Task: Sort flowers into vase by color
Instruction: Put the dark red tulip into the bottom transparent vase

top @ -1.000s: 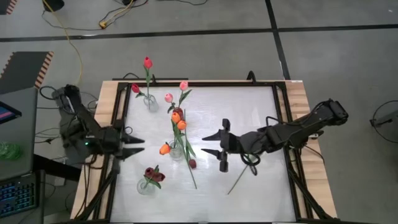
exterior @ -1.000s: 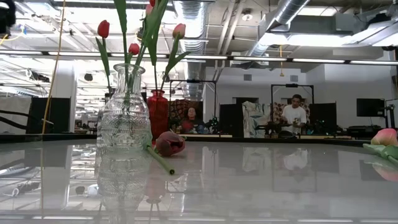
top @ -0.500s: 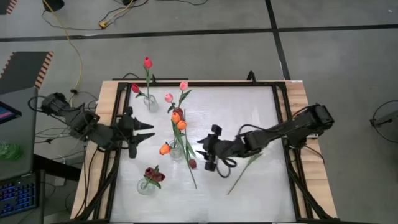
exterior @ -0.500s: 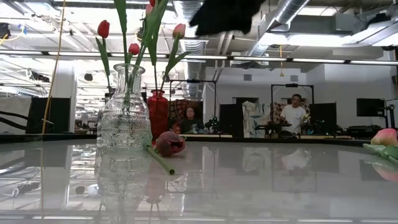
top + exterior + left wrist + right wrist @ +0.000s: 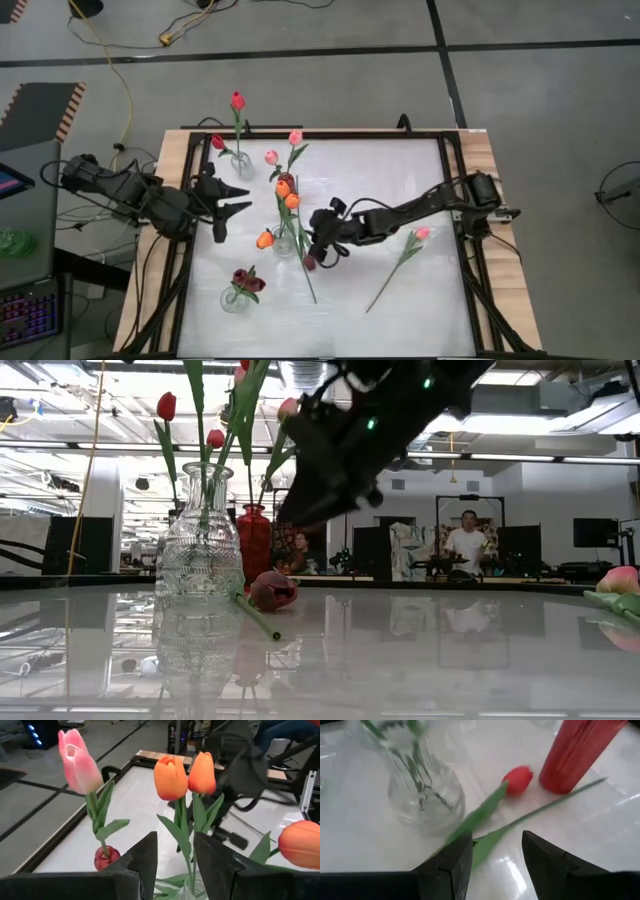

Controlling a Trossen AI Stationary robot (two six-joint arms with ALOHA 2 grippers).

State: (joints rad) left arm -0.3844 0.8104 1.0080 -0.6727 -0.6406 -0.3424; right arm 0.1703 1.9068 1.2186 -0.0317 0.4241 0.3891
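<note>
A dark red tulip lies on the table, its stem running toward the far edge, beside the clear vase of orange tulips. My right gripper hangs open just above it. In the right wrist view the head lies ahead and a green stem runs in between the fingers. In the low view that gripper is clear of the flower. A pink tulip lies flat at the right. My left gripper is open in the air left of the vases.
Near the far edge stand a small red vase with pink tulips and a clear vase with red ones. A clear vase of maroon tulips stands near the front left. Bare white tabletop lies at the near right.
My right gripper has come down and gone toward the table's left, from mid-table to just above the dark red tulip by the orange vase, uncovering the pink tulip. My left gripper has swung toward the far edge and slightly right. No flower has moved.
</note>
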